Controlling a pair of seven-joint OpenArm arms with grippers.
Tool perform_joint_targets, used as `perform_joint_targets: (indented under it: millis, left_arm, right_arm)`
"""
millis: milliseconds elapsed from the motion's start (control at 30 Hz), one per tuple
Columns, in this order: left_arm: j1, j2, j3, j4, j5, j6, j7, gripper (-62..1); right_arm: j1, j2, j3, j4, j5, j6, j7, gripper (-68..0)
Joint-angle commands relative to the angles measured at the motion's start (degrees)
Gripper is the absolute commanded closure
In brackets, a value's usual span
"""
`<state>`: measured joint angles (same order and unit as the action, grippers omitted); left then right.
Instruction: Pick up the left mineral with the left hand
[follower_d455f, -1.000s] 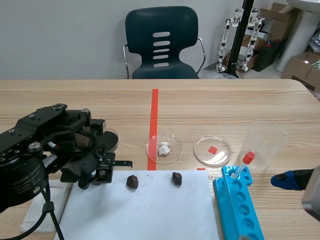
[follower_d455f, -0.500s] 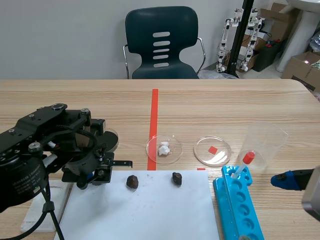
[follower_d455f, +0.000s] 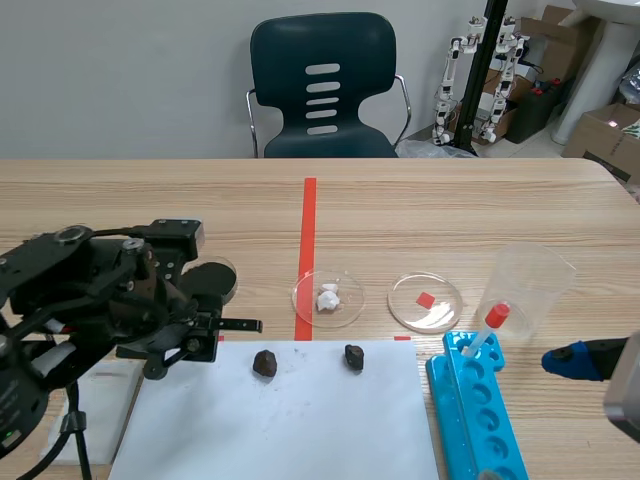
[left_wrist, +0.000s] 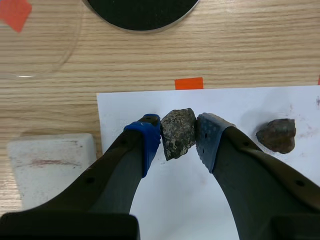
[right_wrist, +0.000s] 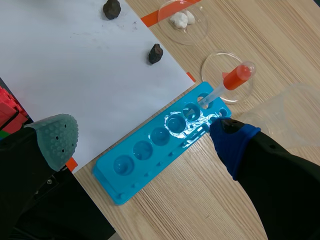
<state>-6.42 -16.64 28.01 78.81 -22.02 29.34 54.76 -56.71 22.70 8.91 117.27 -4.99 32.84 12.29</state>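
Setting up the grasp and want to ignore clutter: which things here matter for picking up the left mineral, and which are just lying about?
Job in hand:
- left mineral
- left claw, closed around it

Lying about:
- right mineral
- paper
- dish with white lumps
- second dish
- rack
- dropper
- beaker
- chair

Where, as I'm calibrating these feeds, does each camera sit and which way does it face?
Scene view: between the arms, facing across the table toward the chair; the left arm shows.
Left wrist view: on that arm, looking down past the closed left claw at the left mineral.
Right wrist view: looking down past the open right claw at the blue rack.
Shared: all three show the white paper.
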Motion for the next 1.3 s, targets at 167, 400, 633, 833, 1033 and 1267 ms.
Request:
perform_joint_targets:
  millis: [167,400,633,833,1033,1267]
  left_arm:
    - [8.24,-5.40,-4.00,9.68,-0.11,-0.17,-8.52,-14.7]
    - [19.80,-10.54,-9.40,19.82,-2.82,-2.54,-18.99,-14.7]
    - [33.31,-12.76,-17.16,30.16,-2.82,-16.74,-32.50,-14.7]
    - [43.08,-12.74,-24.02,36.89,-2.80,-30.56,-40.98,-14.7]
    - [50.90,-11.43,-29.38,40.09,0.90,-39.67,-49.20,-14.7]
    - [56.76,-9.90,-30.93,40.74,9.22,-40.92,-58.95,-14.7]
  right_arm:
    - [0.37,0.63,0.13,0.92,0.44,-0.07,0.46,-54.7]
    - [0.37,0.63,0.13,0.92,0.44,-0.07,0.46,-54.7]
    - [0.37,0.63,0.13,0.92,0.44,-0.07,0.44,-54.7]
    - [0.37,0.63,0.13,0.92,0.44,-0.07,0.44,-54.7]
    - [0.37,0.63,0.13,0.92,0.44,-0.07,0.46,-54.7]
    - [0.37,0.63,0.13,0.92,0.44,-0.07,0.46,-54.7]
